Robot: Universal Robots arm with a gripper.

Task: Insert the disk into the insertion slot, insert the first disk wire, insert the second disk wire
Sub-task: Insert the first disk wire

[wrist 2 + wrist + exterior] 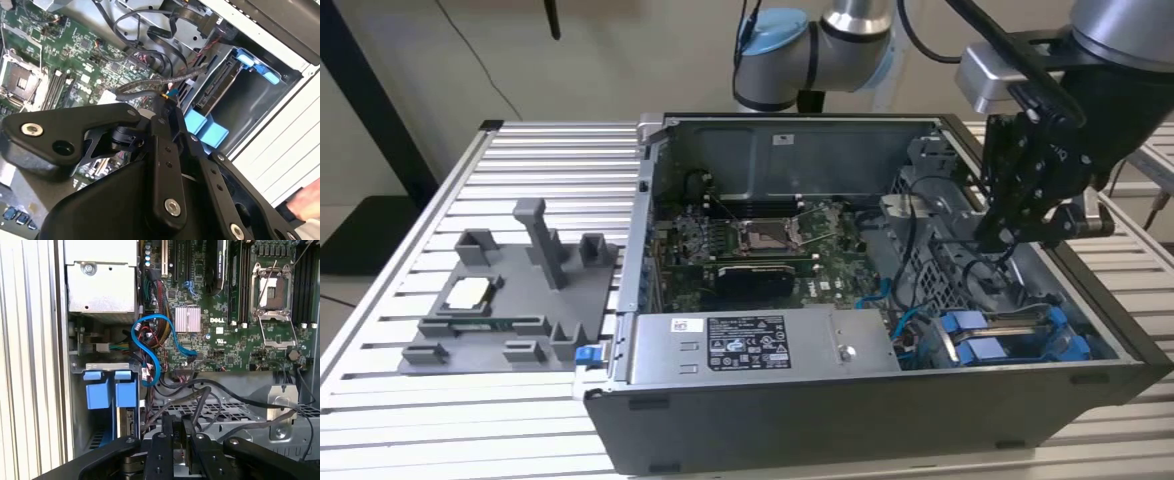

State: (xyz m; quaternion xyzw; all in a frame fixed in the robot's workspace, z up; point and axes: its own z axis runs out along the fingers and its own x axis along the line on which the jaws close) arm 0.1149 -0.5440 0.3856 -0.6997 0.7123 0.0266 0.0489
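1. A slatted metal desk (440, 440) carries an open computer case (854, 425), its side panel off.
2. A grey holder block (507, 300) lies on the desk at the exterior view's left of the case.
3. Inside the case, a silver power-supply box (747, 345) lies along the near wall, with the green motherboard (747, 250) behind it.
4. The insertion slot (1014, 335) (245, 107) (80, 415) is in the case's near corner at the exterior view's right.
5. The disk (218, 86) (129, 422) sits in that slot, its blue tabs at the slot's mouth.
6. The pincer (994, 238) (167, 100) (178, 427) hangs over the perforated drive cage near the slot, closed on the end of a dark sleeved disk wire (150, 85).
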